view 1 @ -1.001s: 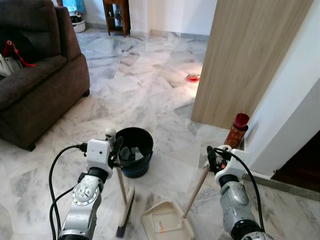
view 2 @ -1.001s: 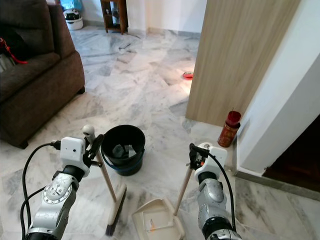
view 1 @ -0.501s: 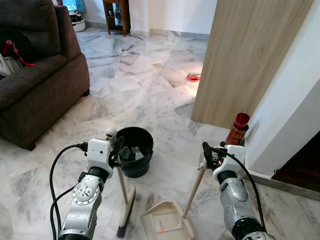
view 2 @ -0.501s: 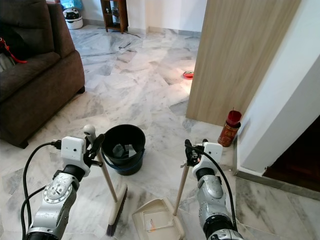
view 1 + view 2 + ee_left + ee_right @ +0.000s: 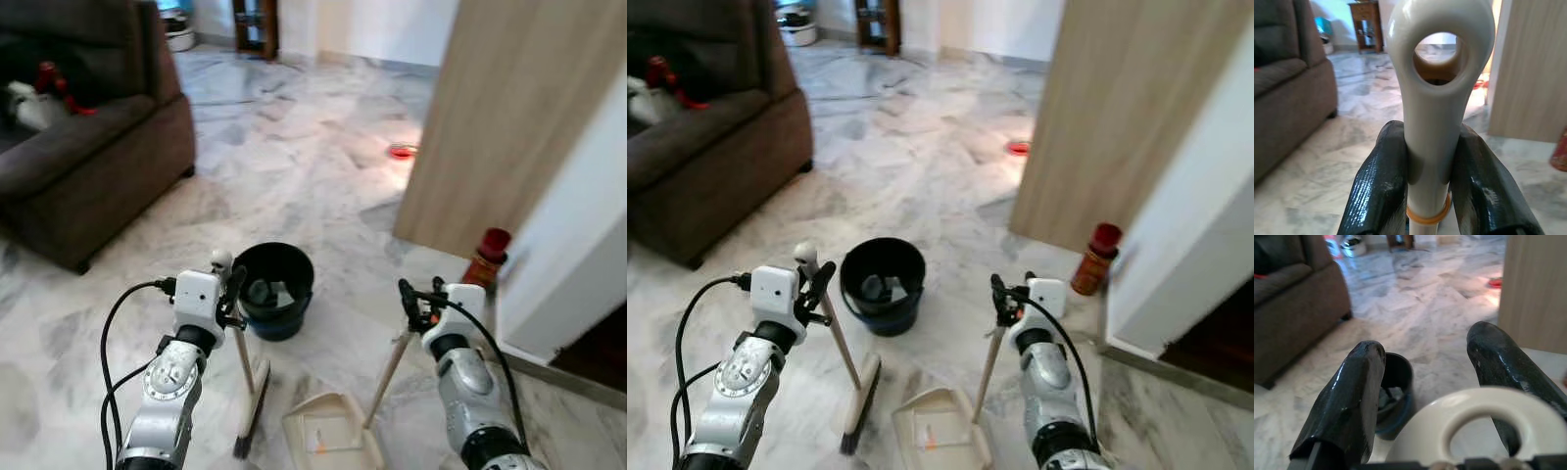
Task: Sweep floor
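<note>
Down on the marble floor (image 5: 323,196), the left gripper (image 5: 1427,166) clamps the cream plastic broom handle (image 5: 1436,98); the right gripper (image 5: 1440,382), fingers spread, straddles the cream dustpan handle's ring (image 5: 1474,426) beside a black round bucket (image 5: 274,289).

Count of things on the marble floor, one moment.

One cream plastic broom (image 5: 245,387); one cream plastic dustpan (image 5: 328,438) on a long handle; one black round bucket (image 5: 275,290); one dark brown fabric sofa (image 5: 88,157); one red-capped cylindrical bottle (image 5: 487,257) by the white wall; one small red dish (image 5: 402,152) on the floor; one wooden door panel (image 5: 509,117); one dark wooden side cabinet (image 5: 257,14). Two silver arms, so two pincers: left pincer (image 5: 233,290), right pincer (image 5: 419,299).
</note>
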{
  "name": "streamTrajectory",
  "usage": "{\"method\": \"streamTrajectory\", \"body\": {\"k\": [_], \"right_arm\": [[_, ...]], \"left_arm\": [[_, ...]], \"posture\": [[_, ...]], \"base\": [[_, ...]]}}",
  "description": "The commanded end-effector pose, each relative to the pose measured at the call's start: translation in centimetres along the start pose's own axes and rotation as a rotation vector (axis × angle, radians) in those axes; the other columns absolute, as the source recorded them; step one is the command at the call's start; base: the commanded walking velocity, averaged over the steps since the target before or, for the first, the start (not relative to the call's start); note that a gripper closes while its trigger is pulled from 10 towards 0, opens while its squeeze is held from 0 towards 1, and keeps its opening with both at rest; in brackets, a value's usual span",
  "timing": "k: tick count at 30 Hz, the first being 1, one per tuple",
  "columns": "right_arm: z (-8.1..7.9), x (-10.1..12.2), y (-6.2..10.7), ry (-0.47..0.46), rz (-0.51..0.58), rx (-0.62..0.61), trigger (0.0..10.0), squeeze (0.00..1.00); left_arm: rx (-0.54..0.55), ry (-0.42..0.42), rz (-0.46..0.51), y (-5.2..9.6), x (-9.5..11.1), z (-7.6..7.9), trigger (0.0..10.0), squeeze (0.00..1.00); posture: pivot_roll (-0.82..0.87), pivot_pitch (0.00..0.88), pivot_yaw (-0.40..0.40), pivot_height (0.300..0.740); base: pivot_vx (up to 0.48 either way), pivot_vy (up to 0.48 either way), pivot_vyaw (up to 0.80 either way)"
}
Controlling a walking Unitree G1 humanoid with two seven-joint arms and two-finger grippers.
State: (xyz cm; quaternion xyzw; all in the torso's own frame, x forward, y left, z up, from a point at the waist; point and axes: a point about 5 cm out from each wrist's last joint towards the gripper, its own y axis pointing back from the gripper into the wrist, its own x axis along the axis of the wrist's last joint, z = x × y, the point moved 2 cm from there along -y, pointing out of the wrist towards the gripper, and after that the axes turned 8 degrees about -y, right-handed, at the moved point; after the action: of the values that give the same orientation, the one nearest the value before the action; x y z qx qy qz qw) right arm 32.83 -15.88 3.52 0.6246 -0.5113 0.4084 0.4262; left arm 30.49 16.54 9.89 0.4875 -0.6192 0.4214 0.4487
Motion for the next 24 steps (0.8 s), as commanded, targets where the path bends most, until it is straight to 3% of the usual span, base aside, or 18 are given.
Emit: {"method": "streamTrajectory", "body": {"k": [1,15,24], "right_arm": [[1.5,0.02,0.37,-0.005,-0.012,-0.043,10.0,0.0],[1.88,-0.07,0.39,0.024,-0.034,-0.03,10.0,0.0],[1.41,-0.56,0.43,0.011,-0.052,0.0,10.0,0.0]], "left_arm": [[-0.01,-0.004,0.036,-0.46,0.94,0.32,10.0,0.0],[-0.016,-0.009,0.035,-0.51,0.95,0.4,10.0,0.0],[-0.014,-0.002,0.04,-0.56,1.05,0.42,10.0,0.0]], "posture": [[0.08,0.0,-0.008,0.74],[0.08,0.0,-0.009,0.74],[0.08,0.0,-0.012,0.74]], "base": [[0.0,0.0,0.0],[0.0,0.0,0.0],[0.0,0.0,0.57]]}}
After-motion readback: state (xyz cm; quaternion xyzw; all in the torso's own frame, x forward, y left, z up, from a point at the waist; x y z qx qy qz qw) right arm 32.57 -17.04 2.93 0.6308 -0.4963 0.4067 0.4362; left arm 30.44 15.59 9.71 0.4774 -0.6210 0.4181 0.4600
